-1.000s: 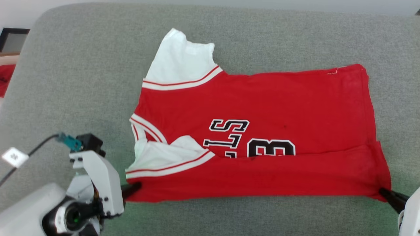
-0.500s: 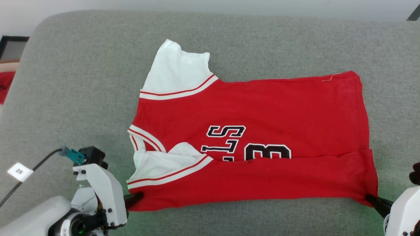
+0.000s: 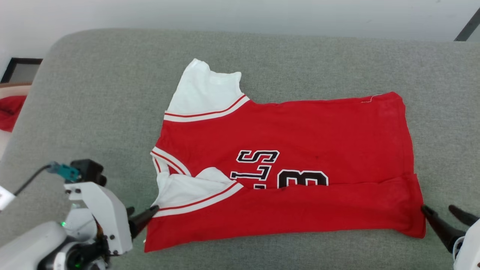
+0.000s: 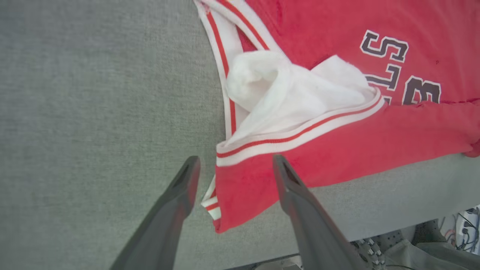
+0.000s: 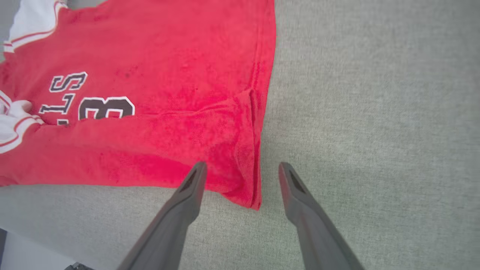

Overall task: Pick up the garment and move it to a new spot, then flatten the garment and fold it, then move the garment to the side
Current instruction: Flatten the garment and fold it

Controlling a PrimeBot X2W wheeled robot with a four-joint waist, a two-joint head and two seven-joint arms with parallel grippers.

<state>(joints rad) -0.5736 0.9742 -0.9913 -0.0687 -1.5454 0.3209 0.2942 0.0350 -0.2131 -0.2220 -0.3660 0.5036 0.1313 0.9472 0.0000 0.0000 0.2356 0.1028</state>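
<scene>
The work lies on a grey cloth-covered table [image 3: 93,93] with rounded corners, and behind it there is a pale wall [image 3: 240,15]. At the far left, beyond the table's edge, a small red cloth [image 3: 11,112] can be seen. Next comes the left gripper [image 3: 142,209] at the near left corner of the garment [image 3: 300,131]. Its fingers [image 4: 180,195] stand wide apart and hold nothing, and in the left wrist view the corner with the striped trim lies between them, on the table. The garment, a red jersey, rests flat in the middle of the table, with the neck end to the left and the hem [image 3: 408,150] to the right. One white sleeve [image 3: 206,90] points to the far side. The other white sleeve [image 3: 187,187] is turned in over the chest, under a long red strip [image 3: 300,213] that is folded over along the near edge and covers the lower part of the dark letters [image 3: 258,165]. At the right, the right gripper [image 3: 438,207] is just beside the near hem corner. Its fingers [image 5: 176,210] are also fully spread and empty, and in the right wrist view the corner sits in the gap between them. I judge that the first fold, of the near side, is laid down and the folding step is in hand. The next move probably calls for both arms to lift away without dragging this fold, then to reach to the far edge, one near the far sleeve and one at the far hem corner, and to bring that side over evenly.
</scene>
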